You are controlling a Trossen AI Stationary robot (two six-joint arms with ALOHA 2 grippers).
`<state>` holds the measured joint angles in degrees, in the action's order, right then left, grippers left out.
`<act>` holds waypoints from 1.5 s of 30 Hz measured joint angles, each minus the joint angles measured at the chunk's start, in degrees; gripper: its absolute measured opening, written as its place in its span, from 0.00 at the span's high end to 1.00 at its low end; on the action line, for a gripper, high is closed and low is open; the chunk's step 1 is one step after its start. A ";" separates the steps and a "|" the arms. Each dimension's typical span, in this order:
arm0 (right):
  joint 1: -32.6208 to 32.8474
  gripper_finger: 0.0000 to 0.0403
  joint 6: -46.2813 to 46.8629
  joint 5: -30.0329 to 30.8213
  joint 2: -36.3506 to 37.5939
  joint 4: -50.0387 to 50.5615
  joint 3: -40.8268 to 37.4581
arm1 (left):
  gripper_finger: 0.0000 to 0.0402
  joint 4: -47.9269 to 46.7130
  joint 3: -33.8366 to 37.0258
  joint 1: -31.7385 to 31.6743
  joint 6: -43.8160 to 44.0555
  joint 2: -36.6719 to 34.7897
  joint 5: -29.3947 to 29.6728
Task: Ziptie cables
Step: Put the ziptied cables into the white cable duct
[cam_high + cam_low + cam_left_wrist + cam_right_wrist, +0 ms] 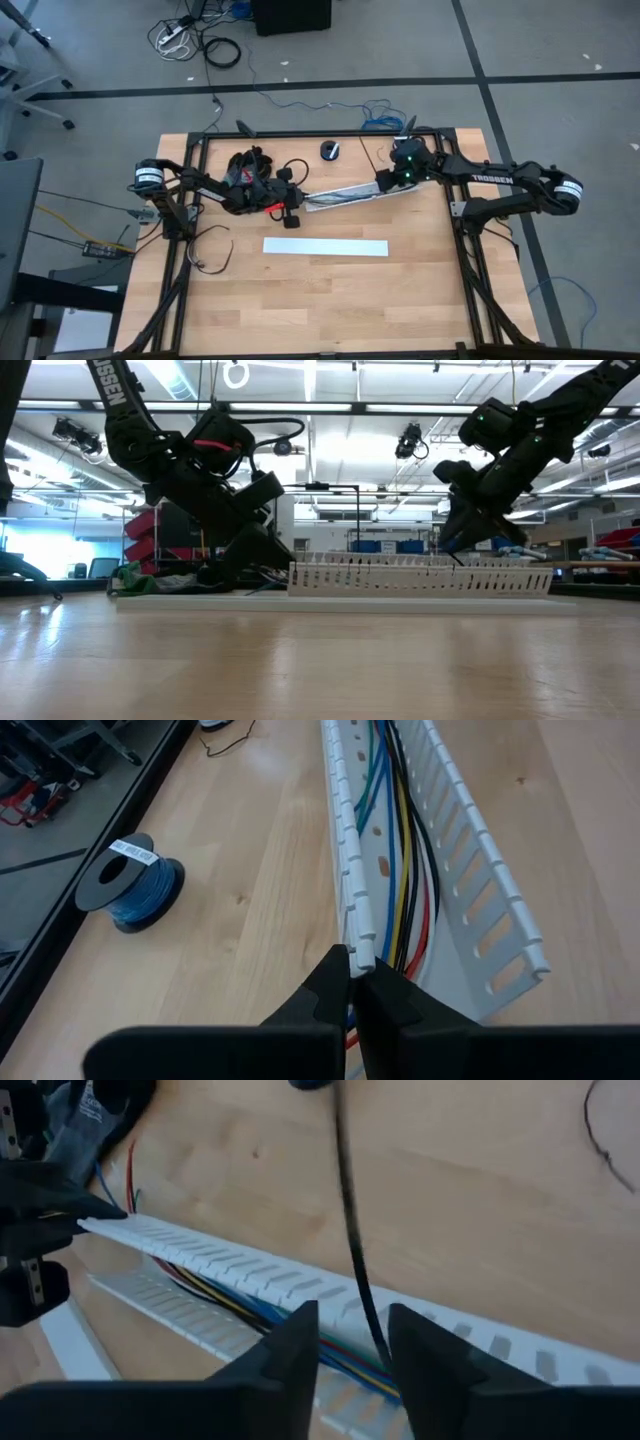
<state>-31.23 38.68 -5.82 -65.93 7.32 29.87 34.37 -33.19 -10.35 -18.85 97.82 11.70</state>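
Your left gripper [352,982] pinches the slotted duct's [440,850] end wall; right gripper [352,1342] spread over coloured wires [398,870]; wire spool [130,892] beside.

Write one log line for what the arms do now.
left gripper: shut on duct wall | right gripper: open over duct | wires: inside duct

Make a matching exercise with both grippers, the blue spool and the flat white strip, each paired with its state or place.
1 left gripper
2 right gripper
3 blue spool
4 white strip

a open over the duct
b lying flat, apart from the duct
c shut on a duct wall
d resting beside the duct

Pairs: 1c, 2a, 3d, 4b.
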 joint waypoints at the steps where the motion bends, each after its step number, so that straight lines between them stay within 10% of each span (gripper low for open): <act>1: -0.24 0.68 -0.52 0.01 0.00 -0.27 0.00 | 1.00 -0.01 0.00 0.00 0.01 0.00 -0.01; 22: -1.96 0.58 -9.49 -4.40 -0.55 -5.07 -0.02 | 1.00 -0.11 0.00 0.00 0.92 0.00 -0.44; 45: -4.64 0.95 -14.33 -4.90 -5.92 -11.29 -0.02 | 1.00 -1.73 0.00 0.02 1.13 0.00 -0.42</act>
<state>-35.87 24.35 -10.72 -71.85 -3.98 29.85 32.64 -33.19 -10.33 -17.72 97.82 11.29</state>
